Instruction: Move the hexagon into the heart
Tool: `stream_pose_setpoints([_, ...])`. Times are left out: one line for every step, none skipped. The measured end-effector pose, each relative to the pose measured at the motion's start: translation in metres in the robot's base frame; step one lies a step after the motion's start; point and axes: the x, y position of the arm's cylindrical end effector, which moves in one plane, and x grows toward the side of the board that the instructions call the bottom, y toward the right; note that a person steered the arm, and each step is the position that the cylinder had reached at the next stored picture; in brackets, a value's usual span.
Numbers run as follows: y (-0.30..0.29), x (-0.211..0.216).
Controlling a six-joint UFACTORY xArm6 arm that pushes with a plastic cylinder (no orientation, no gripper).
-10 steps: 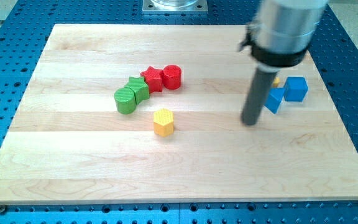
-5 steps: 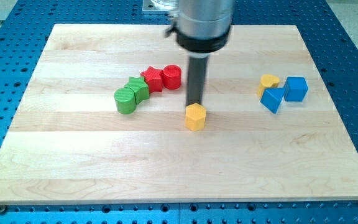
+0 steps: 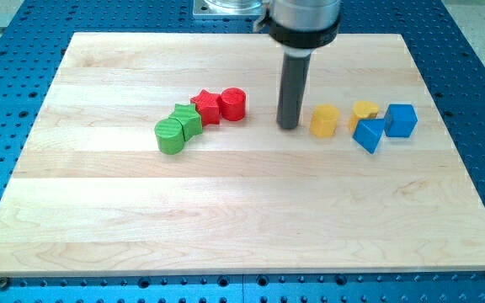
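The yellow hexagon [image 3: 324, 121] sits on the wooden board right of centre. The yellow heart [image 3: 365, 110] lies a short way to its right, with a small gap between them. My tip [image 3: 289, 126] rests on the board just left of the hexagon, close to it but apart. The rod rises straight up to the arm's silver body at the view's top.
Two blue blocks [image 3: 370, 135] [image 3: 402, 119] crowd the heart on its lower right and right. Left of centre stand a red star [image 3: 206, 107], a red cylinder [image 3: 233, 103], a green star [image 3: 187, 120] and a green cylinder [image 3: 170, 135]. The board [image 3: 226, 219] lies on a blue perforated table.
The yellow hexagon has moved from left of centre to the right and slightly up, ending near the heart. My tip swung left from beside the blue blocks, then followed to the hexagon's left.
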Motion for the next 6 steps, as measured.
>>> stream_pose_setpoints([0.017,0.020])
stream_pose_setpoints([0.056,0.037])
stream_pose_setpoints([0.029,0.059])
stream_pose_setpoints([0.041,0.067])
stream_pose_setpoints([0.077,0.067])
stream_pose_setpoints([0.078,0.083])
